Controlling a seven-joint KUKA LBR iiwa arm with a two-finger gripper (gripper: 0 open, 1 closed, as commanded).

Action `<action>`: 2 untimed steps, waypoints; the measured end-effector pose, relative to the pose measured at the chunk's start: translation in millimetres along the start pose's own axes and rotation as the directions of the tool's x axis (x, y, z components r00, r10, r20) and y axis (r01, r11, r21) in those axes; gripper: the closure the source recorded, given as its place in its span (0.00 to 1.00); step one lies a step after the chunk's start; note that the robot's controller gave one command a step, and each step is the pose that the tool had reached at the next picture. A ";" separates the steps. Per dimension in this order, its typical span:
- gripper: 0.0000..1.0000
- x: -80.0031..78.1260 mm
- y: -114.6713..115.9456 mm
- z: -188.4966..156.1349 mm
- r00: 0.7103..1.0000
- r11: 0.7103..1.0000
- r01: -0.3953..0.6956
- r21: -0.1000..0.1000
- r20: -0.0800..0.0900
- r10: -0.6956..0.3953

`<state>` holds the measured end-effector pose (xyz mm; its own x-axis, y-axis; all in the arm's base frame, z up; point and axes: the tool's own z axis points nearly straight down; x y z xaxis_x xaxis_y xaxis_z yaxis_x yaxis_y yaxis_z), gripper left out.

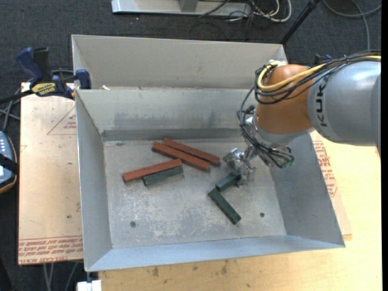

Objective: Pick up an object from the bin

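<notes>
As the arm (pixel 339 102) reaches in from the right, w/ its orange wrist cover (pixel 282 102) above the right-hand part of the bin (pixel 91 162), we see the gripper (pixel 241 167) down near the floor, a bit right of centre. We can't tell whether it is open or closed: from this angle its tip reads as a small tangle of metal. Just below-left of it, touching it or v. nearly so, lies a short dark-green block (pixel 227 183), tilted diag.; whether the gripper grips it we can't say. The block's lower end meets, or almost meets, the top end of a longer dark-green bar (pixel 225 206), and the 2 make a rough L on the floor. Left of the gripper, approx. mid-bin, 2 long red-brown bars (pixel 182 156) lie side by side, touching, slanting down to the right, their right end near the gripper. Further left a 3rd red-brown bar (pixel 150 171) lies flat, w/ another dark-green bar (pixel 163 176) tight against its lower right end.
</notes>
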<state>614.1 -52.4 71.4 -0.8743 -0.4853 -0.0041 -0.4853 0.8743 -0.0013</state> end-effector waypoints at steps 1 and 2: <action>1.00 0.0 0.0 0.0 1.000 1.000 0.000 0.000 0.000 0.000; 1.00 -0.1 0.0 -0.7 1.000 1.000 0.000 0.000 0.000 0.000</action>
<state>614.2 -52.3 72.1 -0.8744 -0.4853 -0.0040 -0.4853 0.8744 -0.0014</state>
